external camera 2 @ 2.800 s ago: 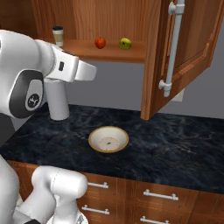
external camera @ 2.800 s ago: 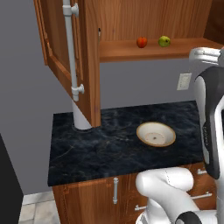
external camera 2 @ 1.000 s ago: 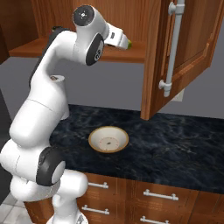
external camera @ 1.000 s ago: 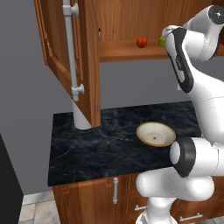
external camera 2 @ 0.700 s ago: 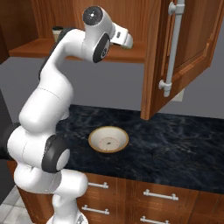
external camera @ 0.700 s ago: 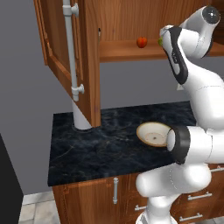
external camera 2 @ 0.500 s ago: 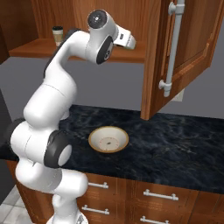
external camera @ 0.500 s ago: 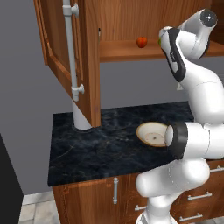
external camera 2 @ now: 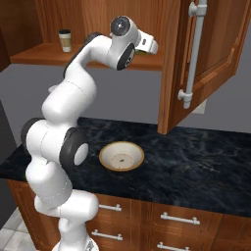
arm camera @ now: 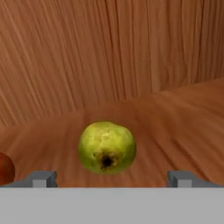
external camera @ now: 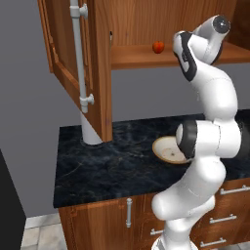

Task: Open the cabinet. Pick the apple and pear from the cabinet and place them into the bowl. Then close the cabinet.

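The cabinet [external camera: 141, 19] stands with both doors swung wide. On its shelf lies the yellow-green pear [arm camera: 107, 147], straight ahead of my gripper [arm camera: 111, 178], which is open with one fingertip [arm camera: 43, 178] at each side and nothing between them. The pear sits just beyond the tips, untouched. The red apple [arm camera: 4, 168] peeks in at the left edge of the hand view and rests on the shelf [external camera: 157, 47] left of my hand. My arm reaches up from the base to the shelf. The tan-rimmed bowl [external camera 2: 121, 156] stands on the dark counter below, with nothing in it.
The open left door [external camera: 68, 73] and the open right door [external camera 2: 211, 63] jut out over the counter on either side of the arm. A paper cup [external camera 2: 64, 40] stands on the shelf's left part. A pale cylinder [external camera: 90, 132] stands on the counter behind the left door.
The arm has reached forward from a folded pose and pushed its hand onto the cabinet shelf. In the left base view it now covers the pear. Jaws stayed open.
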{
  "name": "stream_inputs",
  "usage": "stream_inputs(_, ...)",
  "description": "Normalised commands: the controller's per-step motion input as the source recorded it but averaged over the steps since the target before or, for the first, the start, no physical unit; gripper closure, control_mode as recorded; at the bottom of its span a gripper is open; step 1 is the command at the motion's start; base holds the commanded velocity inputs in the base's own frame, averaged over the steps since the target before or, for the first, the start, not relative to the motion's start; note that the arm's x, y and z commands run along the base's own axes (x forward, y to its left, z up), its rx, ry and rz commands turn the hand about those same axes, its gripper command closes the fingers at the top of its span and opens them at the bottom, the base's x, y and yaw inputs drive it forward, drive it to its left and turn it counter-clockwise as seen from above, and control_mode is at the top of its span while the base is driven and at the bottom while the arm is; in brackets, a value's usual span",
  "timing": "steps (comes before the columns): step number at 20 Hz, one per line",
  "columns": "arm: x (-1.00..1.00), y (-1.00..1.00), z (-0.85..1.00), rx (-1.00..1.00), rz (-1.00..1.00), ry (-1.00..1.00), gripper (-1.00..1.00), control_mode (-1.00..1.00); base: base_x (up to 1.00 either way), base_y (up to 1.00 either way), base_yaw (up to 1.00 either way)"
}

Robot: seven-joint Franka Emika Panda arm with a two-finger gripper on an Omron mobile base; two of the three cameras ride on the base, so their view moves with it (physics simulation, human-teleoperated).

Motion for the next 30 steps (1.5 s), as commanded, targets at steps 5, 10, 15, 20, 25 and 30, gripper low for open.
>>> stream_inputs(5,0.62,-0.03,-0.04,0.01,0.01,0.04,-1.0,-1.0,0.0,0.0,0.0)
stream_inputs(10,0.55,-0.01,-0.08,0.01,0.03,0.05,-1.0,-1.0,0.0,0.0,0.0)
stream_inputs(15,0.54,-0.1,-0.17,0.0,0.03,0.0,-1.0,-1.0,0.0,0.0,0.0)
stream_inputs(20,0.24,-0.1,-0.36,0.0,0.03,0.0,1.0,-1.0,0.0,0.0,0.0)
stream_inputs(25,0.0,-0.04,-0.12,0.0,0.01,0.0,1.0,-1.0,0.0,0.0,0.0)
stream_inputs(30,-0.16,0.0,0.01,0.0,0.0,-0.06,1.0,-1.0,0.0,0.0,0.0)
